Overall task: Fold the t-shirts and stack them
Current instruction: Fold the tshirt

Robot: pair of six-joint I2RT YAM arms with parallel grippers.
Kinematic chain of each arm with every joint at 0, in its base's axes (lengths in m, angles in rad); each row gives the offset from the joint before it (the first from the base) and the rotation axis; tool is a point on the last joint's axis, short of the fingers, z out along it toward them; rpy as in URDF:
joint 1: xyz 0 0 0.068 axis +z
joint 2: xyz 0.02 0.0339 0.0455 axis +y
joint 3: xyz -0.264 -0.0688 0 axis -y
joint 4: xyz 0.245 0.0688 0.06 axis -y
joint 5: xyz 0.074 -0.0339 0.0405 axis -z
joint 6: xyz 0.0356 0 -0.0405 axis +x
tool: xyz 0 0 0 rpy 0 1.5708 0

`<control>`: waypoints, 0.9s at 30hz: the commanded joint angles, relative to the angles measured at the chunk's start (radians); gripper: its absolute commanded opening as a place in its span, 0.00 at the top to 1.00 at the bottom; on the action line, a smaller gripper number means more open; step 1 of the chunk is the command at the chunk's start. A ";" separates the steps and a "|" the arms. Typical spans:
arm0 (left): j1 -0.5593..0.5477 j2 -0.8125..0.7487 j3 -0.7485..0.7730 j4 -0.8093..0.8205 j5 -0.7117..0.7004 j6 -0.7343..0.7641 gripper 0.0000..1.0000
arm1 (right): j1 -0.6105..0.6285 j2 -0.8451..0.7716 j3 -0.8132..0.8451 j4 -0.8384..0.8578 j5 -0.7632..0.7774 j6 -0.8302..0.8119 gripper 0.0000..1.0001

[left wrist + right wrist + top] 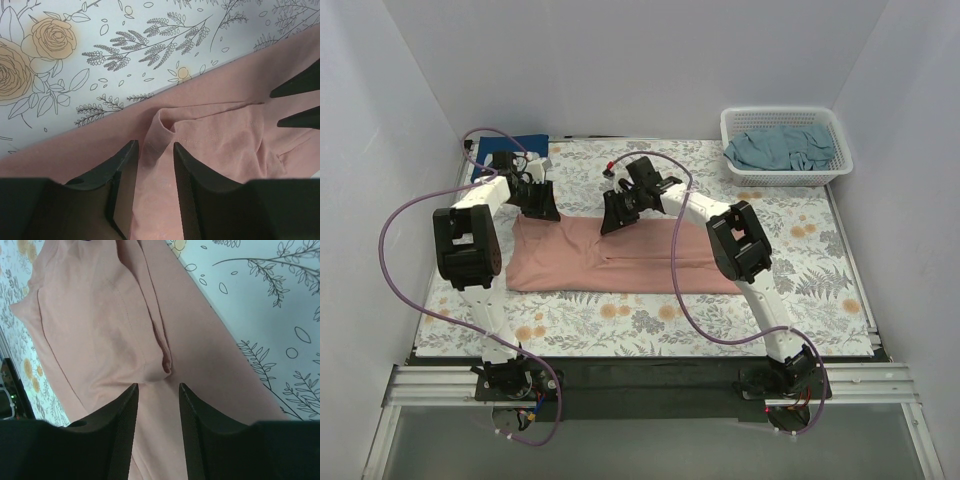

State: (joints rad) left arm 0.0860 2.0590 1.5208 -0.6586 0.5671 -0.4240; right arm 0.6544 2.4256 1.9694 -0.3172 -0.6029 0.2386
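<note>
Left gripper (154, 145): I find the jaws parted with nothing clamped. Its tips are over the far left corner of the dusty-pink t-shirt (620, 255), and a raised fold sits just beyond them. The shirt lies folded flat on the floral table cloth (800, 290). Right gripper (158, 386): jaws likewise parted, with a small pucker of pink cloth just ahead of the tips. The grey-teal t-shirt (782, 148) lies in the basket (790, 178), far right.

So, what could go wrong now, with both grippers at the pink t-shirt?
1. The pink t-shirt is puckered ahead of the left gripper; closing there may catch only some layers and pull the fold apart.
2. A raised crease lies before the right gripper; it may get pressed in.
3. Both grippers are close together at the shirt's far edge, so they might collide.
</note>
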 commanded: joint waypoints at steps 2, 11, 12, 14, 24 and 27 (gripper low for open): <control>0.004 -0.017 0.033 0.008 0.033 -0.007 0.66 | 0.016 0.024 0.048 0.069 -0.031 0.064 0.54; 0.004 -0.013 0.019 0.024 0.033 -0.010 0.66 | 0.030 0.064 0.055 0.087 -0.054 0.067 0.59; 0.004 -0.011 0.019 0.025 0.033 -0.010 0.66 | 0.030 0.064 0.055 0.090 -0.057 0.067 0.62; 0.006 -0.007 0.018 0.027 0.033 -0.010 0.66 | 0.030 0.067 0.057 0.098 -0.067 0.068 0.72; 0.038 -0.007 0.006 0.094 0.062 -0.047 0.93 | -0.001 0.029 0.046 0.102 -0.006 0.015 0.99; 0.041 0.007 0.007 0.099 0.065 -0.045 0.99 | -0.007 0.026 0.034 0.101 0.008 -0.001 0.99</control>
State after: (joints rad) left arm 0.1169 2.0602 1.5192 -0.5900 0.5999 -0.4690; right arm 0.6640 2.4760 1.9862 -0.2504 -0.6182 0.2684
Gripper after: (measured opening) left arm 0.031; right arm 0.021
